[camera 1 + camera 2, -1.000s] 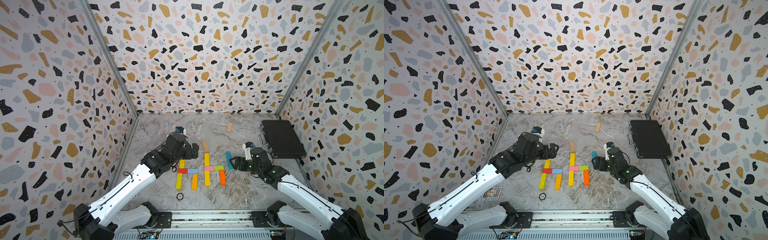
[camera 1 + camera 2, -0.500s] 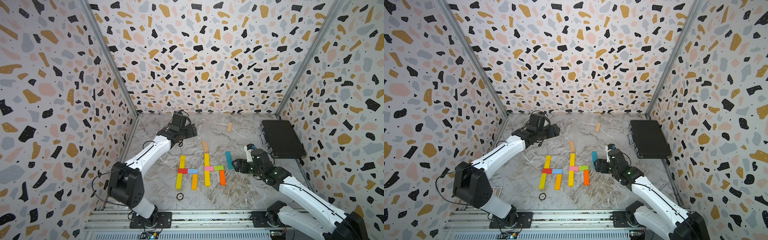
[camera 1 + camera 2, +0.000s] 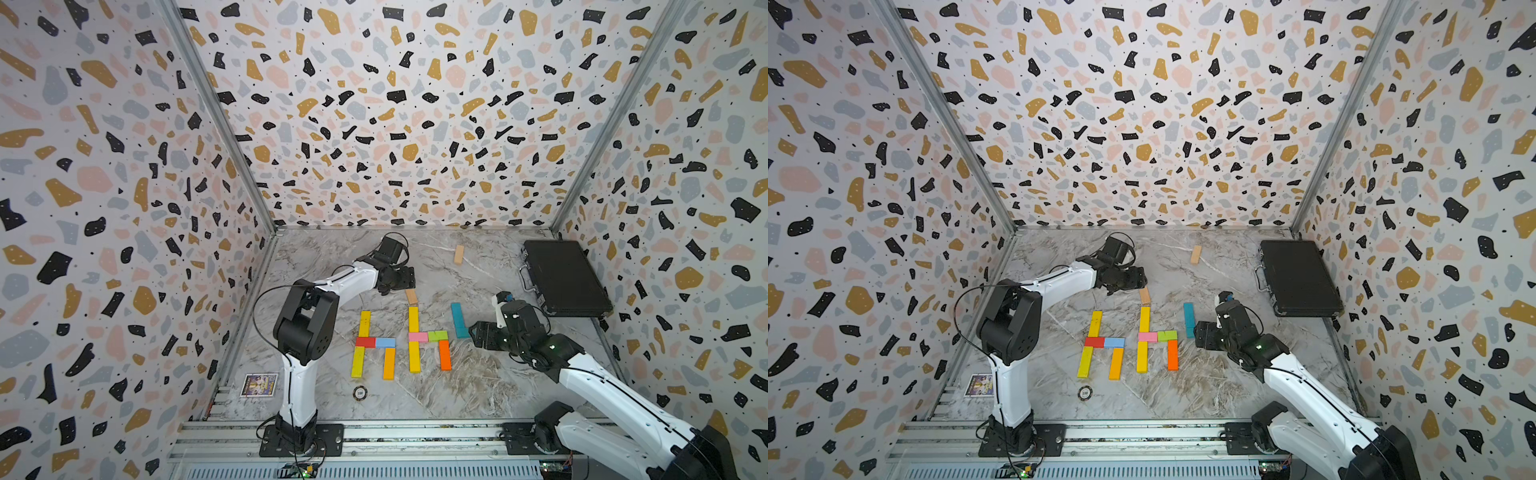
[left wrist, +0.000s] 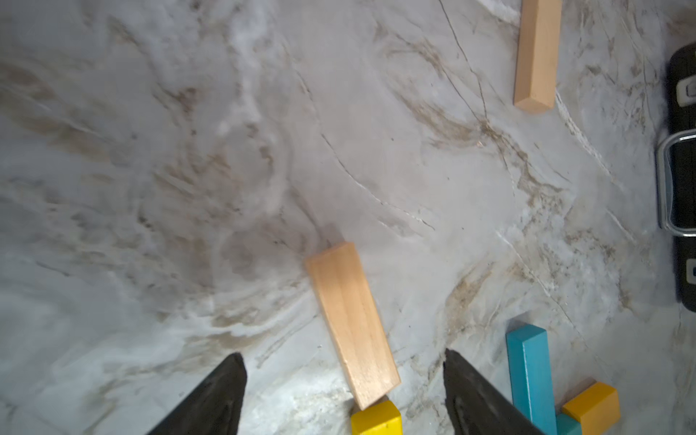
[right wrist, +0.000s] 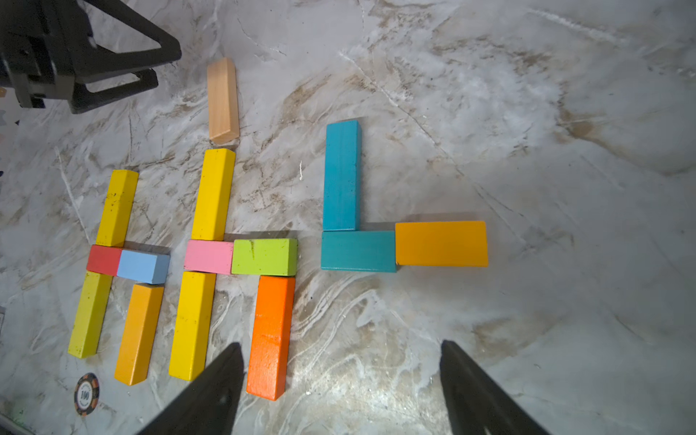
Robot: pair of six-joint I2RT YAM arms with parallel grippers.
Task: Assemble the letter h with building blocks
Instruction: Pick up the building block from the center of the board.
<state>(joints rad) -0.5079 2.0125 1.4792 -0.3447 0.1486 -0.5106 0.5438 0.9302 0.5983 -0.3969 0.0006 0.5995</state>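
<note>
Alignment is governing this pick. The left tool [image 4: 342,354] is hovering, jaws apart and empty, at the plain wood block [image 4: 352,324], which is lying flat and skewed on the counter [image 4: 150,150], just beside the top of the yellow upright [image 5: 212,194] of the middle letter [image 5: 209,256]. Likely best practice: turning the wrist to match the skew, closing across the long sides, lifting straight so the upright is not getting nudged. Further right, the teal upright [image 5: 341,175] of the unfinished letter [image 5: 357,250] is waiting; the right tool [image 5: 341,343] is idling beside it, jaws apart, holding nothing.
</note>
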